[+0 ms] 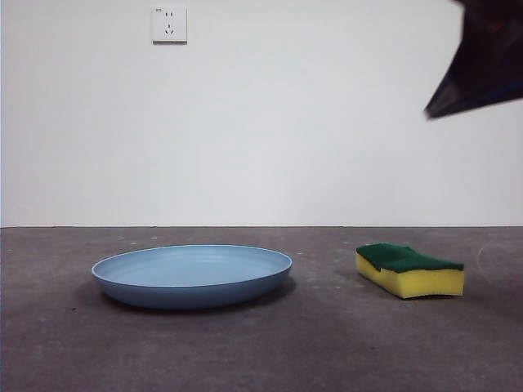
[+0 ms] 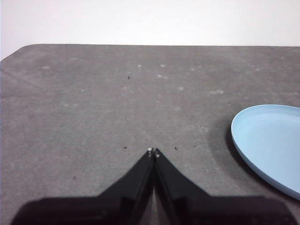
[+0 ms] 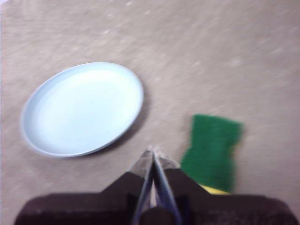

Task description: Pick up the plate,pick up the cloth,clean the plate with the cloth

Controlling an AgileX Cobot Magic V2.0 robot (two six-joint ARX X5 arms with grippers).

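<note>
The light-blue plate [image 1: 192, 275] lies flat on the dark table, left of centre. To its right lies the cloth [image 1: 409, 269], a yellow sponge with a green top. My right gripper [image 3: 153, 151] is shut and empty, hovering above the table between the plate [image 3: 83, 108] and the cloth [image 3: 211, 146]; it shows as a dark tip [image 1: 482, 61] at the top right of the front view. My left gripper [image 2: 153, 151] is shut and empty over bare table, with the plate's edge [image 2: 269, 143] off to one side.
A white wall with a power socket [image 1: 169, 24] stands behind the table. The table's far edge and a rounded corner [image 2: 18, 49] show in the left wrist view.
</note>
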